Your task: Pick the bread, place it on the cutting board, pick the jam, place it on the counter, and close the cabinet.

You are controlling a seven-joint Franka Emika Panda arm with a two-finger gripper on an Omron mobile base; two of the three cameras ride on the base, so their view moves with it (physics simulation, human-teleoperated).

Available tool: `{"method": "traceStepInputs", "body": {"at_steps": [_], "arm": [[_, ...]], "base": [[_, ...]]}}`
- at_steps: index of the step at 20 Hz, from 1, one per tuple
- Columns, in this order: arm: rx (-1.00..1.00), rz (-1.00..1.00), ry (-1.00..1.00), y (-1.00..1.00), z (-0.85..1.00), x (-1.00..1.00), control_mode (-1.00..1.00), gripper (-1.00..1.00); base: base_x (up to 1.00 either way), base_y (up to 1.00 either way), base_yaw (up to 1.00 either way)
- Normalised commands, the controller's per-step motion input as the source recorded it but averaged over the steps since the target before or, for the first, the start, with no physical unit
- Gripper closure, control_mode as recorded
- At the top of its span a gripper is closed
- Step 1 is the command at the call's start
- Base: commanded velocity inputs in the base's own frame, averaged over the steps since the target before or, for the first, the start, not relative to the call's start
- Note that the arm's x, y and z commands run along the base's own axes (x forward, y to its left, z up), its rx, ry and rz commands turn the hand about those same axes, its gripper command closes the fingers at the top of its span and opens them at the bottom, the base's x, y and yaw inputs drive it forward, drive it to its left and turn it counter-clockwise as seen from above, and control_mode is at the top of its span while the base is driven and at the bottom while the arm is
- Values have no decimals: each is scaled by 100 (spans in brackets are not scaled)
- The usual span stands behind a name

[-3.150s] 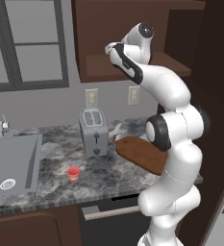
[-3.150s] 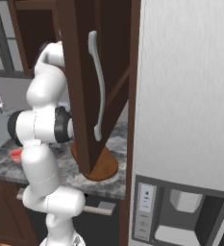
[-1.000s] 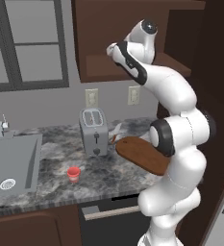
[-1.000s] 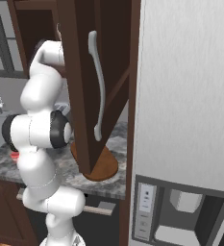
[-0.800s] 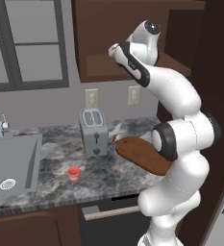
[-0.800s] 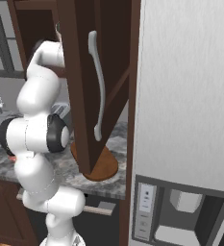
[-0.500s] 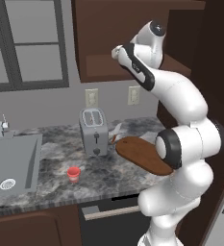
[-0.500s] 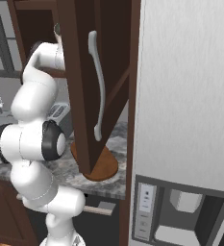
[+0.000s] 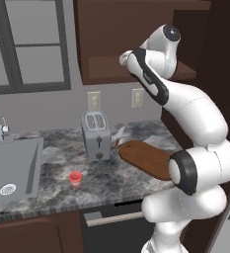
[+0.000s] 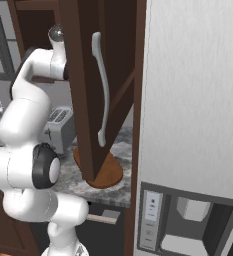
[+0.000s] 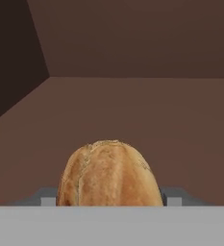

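The bread (image 11: 109, 175), a golden-brown lump, is held in my gripper in the hand view. My gripper (image 11: 109, 201) is shut on it, one grey fingertip against each side. In the left base view my hand (image 9: 125, 57) reaches into the open cabinet above the counter (image 9: 52, 158). The cabinet door (image 10: 85, 75) stands swung open, its silver handle (image 10: 104, 85) facing the right base camera. The oval cutting board (image 9: 147, 159) lies on the counter right of the toaster; its end (image 10: 107, 176) shows below the door. The red cup (image 9: 75, 179) stands on the counter near the front edge.
A silver toaster (image 9: 96, 136) stands at the back of the counter. A sink (image 9: 13, 168) with a faucet lies at the left. A grey fridge (image 10: 198, 125) rises at the right, close to the open door. Two wall outlets sit behind the toaster.
My elbow and upper arm have swung down and to the right while the hand stayed at the cabinet shelf, shifting slightly right. Nothing on the counter moved.
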Motion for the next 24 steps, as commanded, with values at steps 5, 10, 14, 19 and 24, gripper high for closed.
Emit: {"method": "traceStepInputs", "body": {"at_steps": [5,10,14,19,24], "arm": [[0,0,4,0,0,-65,-100,100],[0,0,5,-1,0,-60,-100,100],[0,0,8,0,0,-54,-100,100],[0,0,9,0,-3,-47,-100,100],[0,0,12,-4,-13,-40,-100,100]], "base": [[0,0,0],[0,0,0],[0,0,0],[0,0,0],[0,0,0]]}}
